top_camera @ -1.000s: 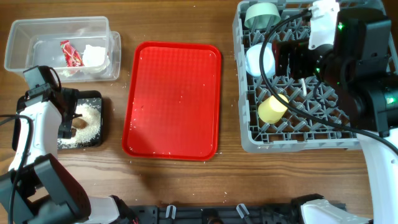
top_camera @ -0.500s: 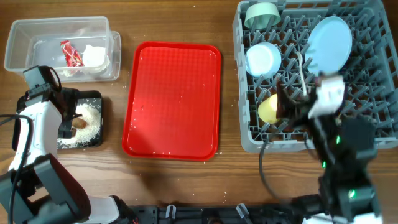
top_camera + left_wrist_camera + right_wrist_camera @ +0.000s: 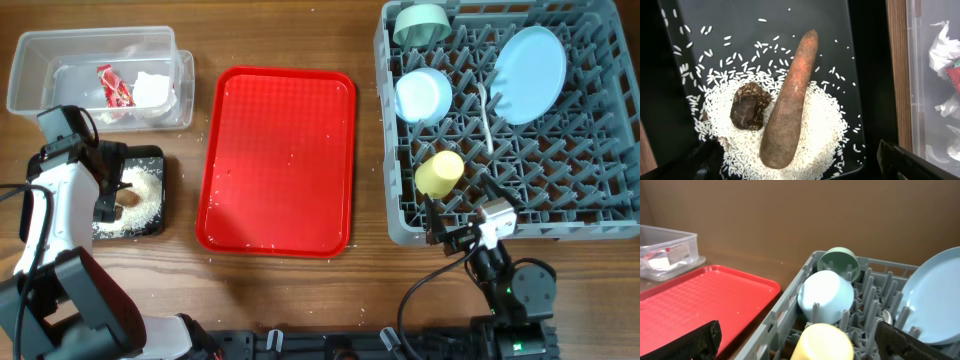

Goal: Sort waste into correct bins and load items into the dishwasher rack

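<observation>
The black tray holds white rice, a brown lump and a brown stick. My left gripper hovers open over it, its fingers empty on either side of the stick's end. The clear tub holds the red wrapper and tissue. The grey rack holds the mint bowl, blue bowl, plate, spoon and yellow cup. My right gripper is open and empty at the rack's front edge, facing the cup.
The red serving tray lies between the bins and the rack, with a few rice grains on it. In the right wrist view it lies left of the rack's rim.
My right arm has drawn back from above the rack to its front edge, uncovering the plate and spoon. My left arm has not moved.
</observation>
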`<action>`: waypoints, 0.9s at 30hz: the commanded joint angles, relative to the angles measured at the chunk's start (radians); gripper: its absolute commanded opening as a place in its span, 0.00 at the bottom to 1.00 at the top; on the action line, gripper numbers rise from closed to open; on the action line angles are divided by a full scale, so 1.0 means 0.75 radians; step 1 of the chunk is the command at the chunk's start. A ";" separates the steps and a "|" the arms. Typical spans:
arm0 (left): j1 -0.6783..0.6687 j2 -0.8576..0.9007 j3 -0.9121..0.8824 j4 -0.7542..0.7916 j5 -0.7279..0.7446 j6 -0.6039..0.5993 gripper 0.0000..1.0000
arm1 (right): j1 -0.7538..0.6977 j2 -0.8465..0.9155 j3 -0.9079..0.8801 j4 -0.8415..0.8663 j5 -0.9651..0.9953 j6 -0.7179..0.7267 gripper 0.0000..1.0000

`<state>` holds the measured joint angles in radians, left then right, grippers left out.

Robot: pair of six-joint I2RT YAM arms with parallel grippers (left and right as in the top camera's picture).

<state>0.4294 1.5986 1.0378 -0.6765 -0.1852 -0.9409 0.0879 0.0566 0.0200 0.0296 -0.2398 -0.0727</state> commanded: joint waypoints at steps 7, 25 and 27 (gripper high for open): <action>0.007 -0.013 0.008 0.001 -0.004 -0.009 1.00 | -0.006 -0.070 -0.020 -0.007 -0.041 0.066 1.00; 0.007 -0.013 0.008 0.001 -0.004 -0.009 1.00 | -0.006 -0.066 -0.020 -0.007 -0.041 0.066 1.00; 0.007 -0.013 0.008 0.001 -0.004 -0.009 1.00 | -0.006 -0.066 -0.020 -0.007 -0.041 0.066 1.00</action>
<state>0.4294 1.5986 1.0378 -0.6762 -0.1852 -0.9409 0.0879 0.0189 0.0063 0.0227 -0.2474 -0.0414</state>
